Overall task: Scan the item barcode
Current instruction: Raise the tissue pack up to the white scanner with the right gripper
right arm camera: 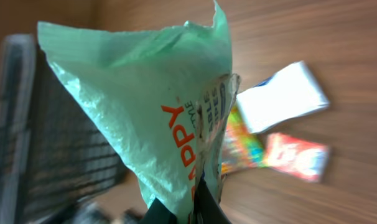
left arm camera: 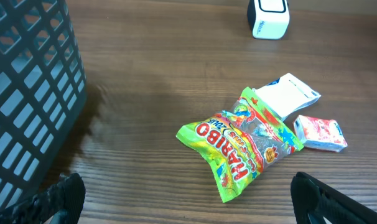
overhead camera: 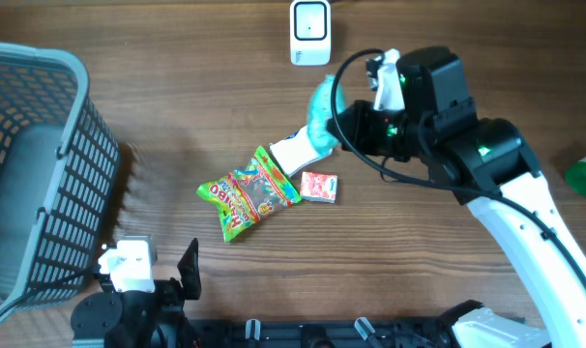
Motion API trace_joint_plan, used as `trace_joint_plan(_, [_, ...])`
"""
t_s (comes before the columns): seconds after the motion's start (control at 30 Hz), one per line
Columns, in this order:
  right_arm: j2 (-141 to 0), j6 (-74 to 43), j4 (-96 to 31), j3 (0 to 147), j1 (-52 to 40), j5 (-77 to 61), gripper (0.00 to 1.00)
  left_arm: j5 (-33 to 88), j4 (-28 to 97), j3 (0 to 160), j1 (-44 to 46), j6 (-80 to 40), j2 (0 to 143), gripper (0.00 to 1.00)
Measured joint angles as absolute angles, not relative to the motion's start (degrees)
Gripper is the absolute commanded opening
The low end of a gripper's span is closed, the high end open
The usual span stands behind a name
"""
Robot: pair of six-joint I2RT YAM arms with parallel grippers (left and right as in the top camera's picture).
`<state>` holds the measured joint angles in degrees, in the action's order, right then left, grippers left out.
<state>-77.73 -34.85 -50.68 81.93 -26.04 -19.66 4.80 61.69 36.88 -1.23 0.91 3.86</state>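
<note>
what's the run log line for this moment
right jaws: shut on green bag | left jaws: open, empty | scanner: apart from bag | candy bag: on table

The mint-green bag (right arm camera: pixel 132 106) bears orange lettering (right arm camera: pixel 176 134).

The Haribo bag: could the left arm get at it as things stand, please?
Probably yes. The left gripper is open and empty, and only bare table lies between it and the Haribo bag; the basket stands off to one side.
</note>
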Motion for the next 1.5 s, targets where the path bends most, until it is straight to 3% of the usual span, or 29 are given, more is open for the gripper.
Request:
trace_joint_plan(0.13, [-77.7, -29.7, -55.4, 81.9, -28.6, -8.1, 0.05, 4.8, 61.7, 36.9, -1.2, 0.9, 3.9, 1.0])
trace_joint_plan(0.43, [-77.7, -27.9, -58.3, 82.0, -49.2, 12.3, 0.05, 4.8, 61.7, 36.9, -1.2, 0.9, 3.9, 1.0])
trace_joint_plan(0.57, [-77.7, -27.8, -58.3, 82.0, -53.1, 18.3, 0.05, 4.8, 61.7, 36.9, -1.2, 0.9, 3.9, 1.0])
trace_joint_plan(0.8, [-78.4, -17.8, -49.2, 82.3, -60.2, 26.0, 0.05, 4.8, 61.7, 36.9, -1.2, 0.9, 3.9, 1.0])
trace_joint_plan(0.97, [-86.3, -3.2, -40.5, 83.0, -60.1, 28.2, 0.05, 4.8, 61.7, 36.9, -1.2, 0.9, 3.9, 1.0])
trace_joint_plan(1.07, [-96.2, 11.5, -34.0, 83.0, -58.6, 29.5, 0.05, 4.8, 61.7, 36.9, -1.2, 0.9, 3.9, 1.0])
trace_joint_plan(1.2, [-105.8, 24.3, -18.8, 82.8, -53.9, 36.9, 0.05, 4.8, 61.7, 36.9, -1.2, 0.9, 3.9, 1.0])
trace_joint_plan(1.33, [-110.8, 32.3, -2.9, 82.8, -45.7, 37.6, 0.05, 4.8, 61.8, 36.9, -1.2, 0.9, 3.9, 1.0])
trace_joint_plan(1.5, [-113.4, 36.6, 8.4, 82.9, -35.5, 26.6, 0.05, 4.8, 61.7, 36.9, -1.2, 0.9, 3.9, 1.0])
